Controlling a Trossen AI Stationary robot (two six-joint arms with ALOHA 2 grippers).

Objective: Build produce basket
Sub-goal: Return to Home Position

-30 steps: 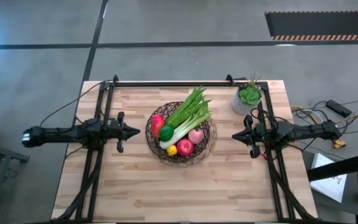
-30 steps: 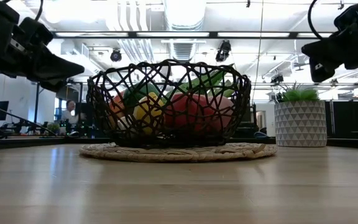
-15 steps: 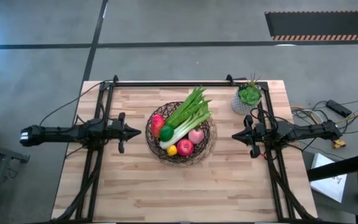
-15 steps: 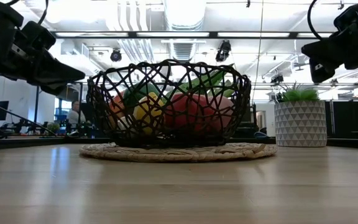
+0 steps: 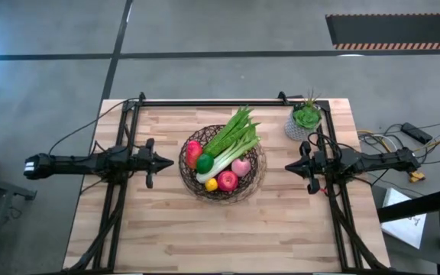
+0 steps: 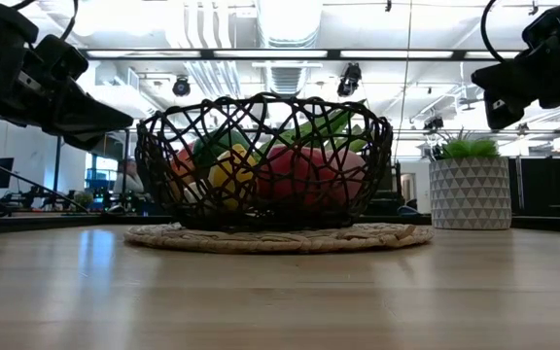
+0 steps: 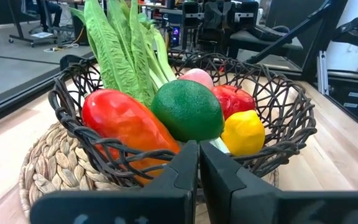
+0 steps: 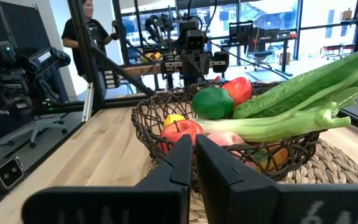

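Near zone: the table (image 5: pixel 205 237) shows bare boards, with no produce lying outside the basket.

Middle zone: the basket (image 5: pixel 260 174) sits at table centre on its pale woven base.
- The lemon (image 5: pixel 211 184) and a red fruit (image 5: pixel 227 180) lie at its near side.
- A pink fruit (image 5: pixel 241 166) lies to the right.
- The lime (image 5: pixel 204 163) and a red-orange fruit (image 5: pixel 193 150) lie to the left.
- The celery (image 5: pixel 224 159) and the long green vegetable (image 5: pixel 234 128) lie across the top, their leaves passing over the far-right rim.
- Judgement: the round pieces sit low, where the wire wall stops them rolling. The long pieces are too long to sit inside, so they rest on top.

Left gripper (image 5: pixel 169 161): raised off the table just left of the basket and pointing at it. Its fingers are clenched together on nothing. It appears to stand clear of the rim, though the gap is narrow.

Right gripper (image 5: pixel 288 165): raised to the right of the basket and facing it across a wider gap. It is likewise clenched and empty.

Judgement: neither arm is over the load, and the two mirror each other. This suits a parked posture with the filling complete.

Far zone: a potted plant (image 5: pixel 304 121) stands at far right, beyond the right gripper. It is no part of the load.
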